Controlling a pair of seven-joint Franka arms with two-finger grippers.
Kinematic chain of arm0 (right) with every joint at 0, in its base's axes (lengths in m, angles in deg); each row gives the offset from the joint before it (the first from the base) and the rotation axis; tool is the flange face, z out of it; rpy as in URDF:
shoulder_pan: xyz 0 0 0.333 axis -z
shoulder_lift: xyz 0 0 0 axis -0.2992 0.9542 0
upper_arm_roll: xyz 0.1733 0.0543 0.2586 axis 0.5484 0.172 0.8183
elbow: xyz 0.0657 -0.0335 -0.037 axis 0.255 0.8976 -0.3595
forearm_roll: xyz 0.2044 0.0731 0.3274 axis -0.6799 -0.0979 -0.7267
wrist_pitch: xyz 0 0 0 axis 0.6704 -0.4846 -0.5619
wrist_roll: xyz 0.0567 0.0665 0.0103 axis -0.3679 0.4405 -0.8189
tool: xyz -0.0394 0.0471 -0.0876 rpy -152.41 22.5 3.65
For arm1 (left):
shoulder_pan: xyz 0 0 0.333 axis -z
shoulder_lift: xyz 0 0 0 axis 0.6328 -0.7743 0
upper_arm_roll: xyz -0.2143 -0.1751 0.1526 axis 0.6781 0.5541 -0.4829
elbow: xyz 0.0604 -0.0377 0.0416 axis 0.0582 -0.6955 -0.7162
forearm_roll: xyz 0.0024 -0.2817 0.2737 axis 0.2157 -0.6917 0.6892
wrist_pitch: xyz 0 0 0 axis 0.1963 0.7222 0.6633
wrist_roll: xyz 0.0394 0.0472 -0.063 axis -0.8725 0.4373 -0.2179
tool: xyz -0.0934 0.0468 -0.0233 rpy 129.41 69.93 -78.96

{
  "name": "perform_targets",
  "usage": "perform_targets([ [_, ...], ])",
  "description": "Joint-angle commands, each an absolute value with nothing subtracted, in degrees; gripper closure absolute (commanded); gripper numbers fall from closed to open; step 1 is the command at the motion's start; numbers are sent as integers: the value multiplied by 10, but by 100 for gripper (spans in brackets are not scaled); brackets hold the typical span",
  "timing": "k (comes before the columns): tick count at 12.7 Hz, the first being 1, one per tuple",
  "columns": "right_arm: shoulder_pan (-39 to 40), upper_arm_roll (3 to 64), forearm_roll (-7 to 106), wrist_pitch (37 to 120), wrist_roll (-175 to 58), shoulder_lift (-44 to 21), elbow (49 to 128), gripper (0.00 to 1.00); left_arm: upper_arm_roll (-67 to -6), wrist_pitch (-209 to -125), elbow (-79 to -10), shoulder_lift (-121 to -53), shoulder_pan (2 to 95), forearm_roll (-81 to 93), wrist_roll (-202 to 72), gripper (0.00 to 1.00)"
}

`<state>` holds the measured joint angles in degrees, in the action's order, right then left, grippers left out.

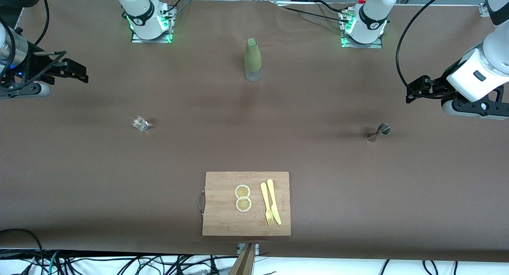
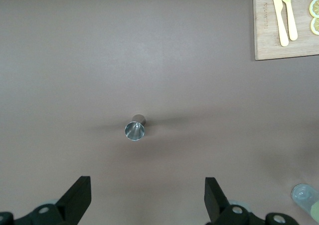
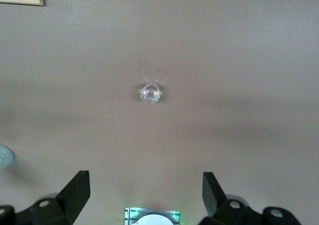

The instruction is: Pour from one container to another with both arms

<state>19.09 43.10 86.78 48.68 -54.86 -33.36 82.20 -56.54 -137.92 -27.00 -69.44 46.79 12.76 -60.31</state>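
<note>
Standing upright on the brown surface (image 1: 79, 179), the green-sleeved bottle (image 1: 252, 59) serves as the landmark, midway between the two arm bases. The small clear glass (image 1: 139, 123) sits nearer the front camera than the bottle, toward the right arm's end; the metal jigger (image 1: 378, 132) likewise, toward the left arm's end. The left gripper (image 2: 148, 197) hangs over the jigger's area, jaws spread wide and empty; the right gripper (image 3: 146, 192) hangs over the glass's area, equally spread and empty. The wooden cutting board (image 1: 222, 219) lies nearest the camera.
</note>
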Motion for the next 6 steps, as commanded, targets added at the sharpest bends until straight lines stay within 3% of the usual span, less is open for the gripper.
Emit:
perform_targets([
  [1,194,431,859,486,-559,-341,824,0,-572,-1370,-266,-689,475,122,-607,0],
  [6,194,432,864,485,-559,-341,823,0,-572,-1371,-266,-689,474,122,-605,0],
])
